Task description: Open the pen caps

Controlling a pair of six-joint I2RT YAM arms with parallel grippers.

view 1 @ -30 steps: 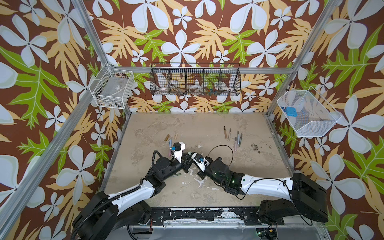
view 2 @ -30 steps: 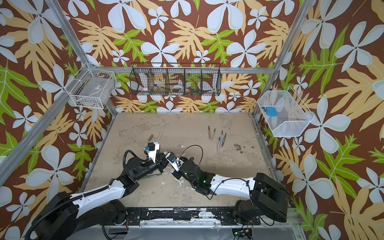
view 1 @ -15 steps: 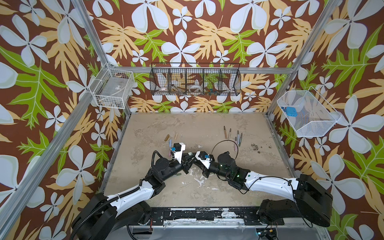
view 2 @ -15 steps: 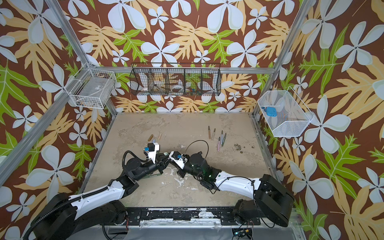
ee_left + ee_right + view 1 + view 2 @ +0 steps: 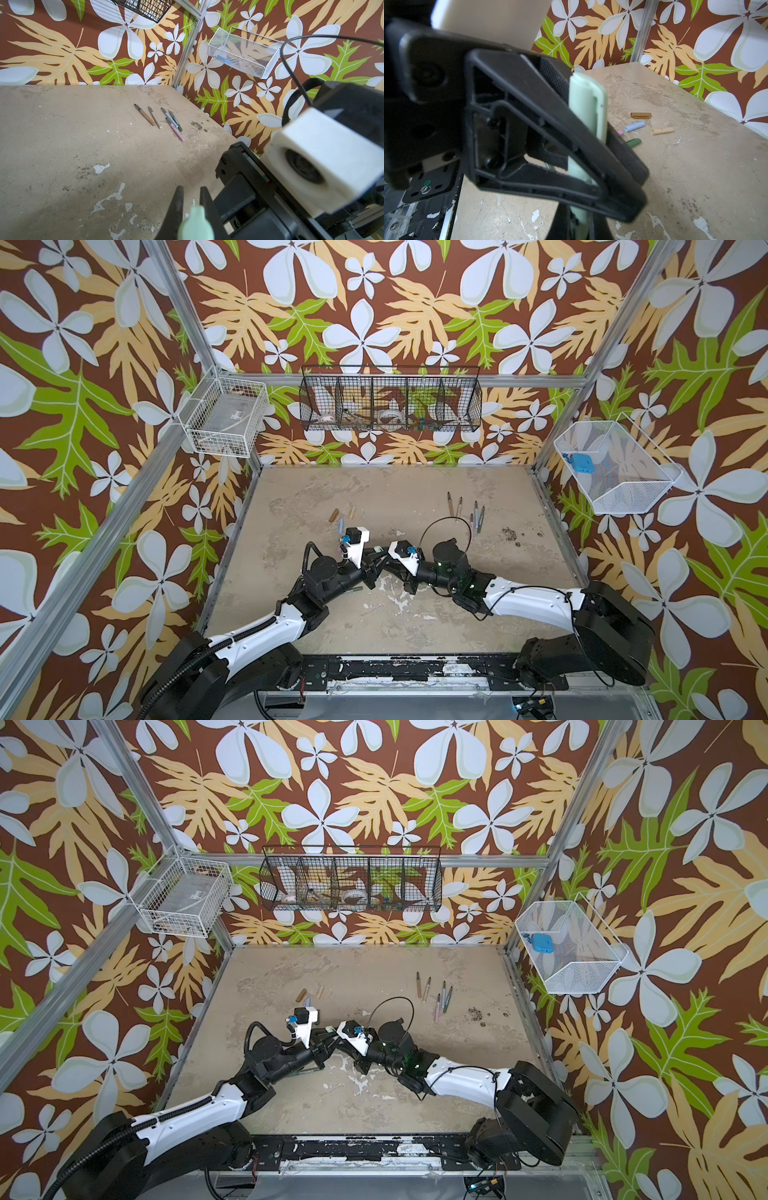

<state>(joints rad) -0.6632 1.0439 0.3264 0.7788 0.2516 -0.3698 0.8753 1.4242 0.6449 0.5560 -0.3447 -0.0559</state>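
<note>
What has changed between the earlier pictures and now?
The right arm's wrist swung toward the back wall, with the right pincer shut on the slim pale green plastic pen. The left pincer, shut on the same pen, hardly moved. Nothing was let go. The five slim uncapped pens and the short plastic caps on the beige table lie as before.

pale green pen (image 5: 586,116), brown cap (image 5: 640,115), light blue cap (image 5: 634,126), beige cap (image 5: 662,131)
</note>
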